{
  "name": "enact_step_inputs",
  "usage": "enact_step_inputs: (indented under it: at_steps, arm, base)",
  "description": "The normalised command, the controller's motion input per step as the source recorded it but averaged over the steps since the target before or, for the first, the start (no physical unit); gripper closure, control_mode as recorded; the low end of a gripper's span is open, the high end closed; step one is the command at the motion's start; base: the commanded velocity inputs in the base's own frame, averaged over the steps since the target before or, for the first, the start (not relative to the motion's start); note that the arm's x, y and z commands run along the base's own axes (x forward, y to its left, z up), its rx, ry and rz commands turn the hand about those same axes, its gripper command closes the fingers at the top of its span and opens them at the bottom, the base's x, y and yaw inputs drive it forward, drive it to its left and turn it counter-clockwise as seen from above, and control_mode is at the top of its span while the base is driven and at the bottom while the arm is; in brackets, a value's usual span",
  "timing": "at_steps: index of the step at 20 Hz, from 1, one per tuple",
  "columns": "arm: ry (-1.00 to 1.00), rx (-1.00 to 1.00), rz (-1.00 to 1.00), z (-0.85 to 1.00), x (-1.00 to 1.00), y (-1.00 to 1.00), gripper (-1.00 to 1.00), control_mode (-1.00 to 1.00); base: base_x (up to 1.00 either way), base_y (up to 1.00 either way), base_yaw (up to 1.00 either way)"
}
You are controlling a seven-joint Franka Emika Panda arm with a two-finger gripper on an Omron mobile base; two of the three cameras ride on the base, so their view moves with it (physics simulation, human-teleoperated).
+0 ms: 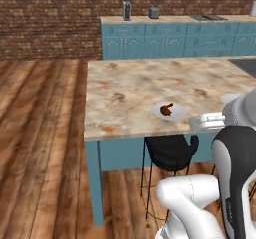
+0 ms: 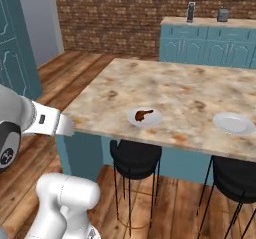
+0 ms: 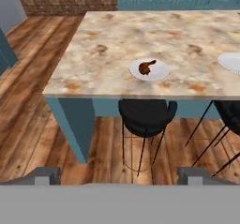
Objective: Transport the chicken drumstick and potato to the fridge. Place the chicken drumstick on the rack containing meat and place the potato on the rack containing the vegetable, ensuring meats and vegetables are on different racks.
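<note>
The chicken drumstick (image 1: pixel 166 109) (image 2: pixel 143 115) (image 3: pixel 146 67), dark reddish-brown, lies on a small white plate (image 1: pixel 178 114) (image 2: pixel 155 120) (image 3: pixel 162 71) near the front edge of the marble island counter (image 1: pixel 130 88) (image 2: pixel 165 88) (image 3: pixel 108 54). My gripper (image 3: pixel 119 175) hangs in front of the island, back from its edge and above the floor. It is open, its fingertips (image 3: pixel 47 174) wide apart with nothing between them, and it faces the drumstick from a distance. The potato, the fridge and its racks are out of view.
A second white plate (image 2: pixel 234 123) (image 3: pixel 230 61) sits empty to the right on the counter. Black stools (image 1: pixel 170 152) (image 2: pixel 135 158) (image 3: pixel 146 115) stand under the island's front edge. A tall teal cabinet (image 2: pixel 15 43) rises at far left. Wooden floor lies open to the left.
</note>
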Motion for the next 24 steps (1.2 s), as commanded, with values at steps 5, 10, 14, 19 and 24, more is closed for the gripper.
enact_step_inputs:
  at_steps: [5,10,14,19,24]
  arm:
    - [0.00,0.00,0.00,0.00,0.00,0.00,-1.00,1.00]
    - [0.00,0.00,0.00,0.00,0.00,0.00,-1.00,1.00]
    - [0.00,0.00,0.00,0.00,0.00,0.00,-1.00,1.00]
    - [0.00,0.00,0.00,0.00,0.00,0.00,-1.00,1.00]
    - [0.04,0.00,0.00,-0.08,0.39,0.00,-1.00,-1.00]
  base:
    - [1.00,-0.61,-0.08]
    - [1.00,0.00,-0.18]
    - [1.00,0.03,-0.29]
    - [0.93,0.00,-0.17]
    - [0.53,0.00,0.00]
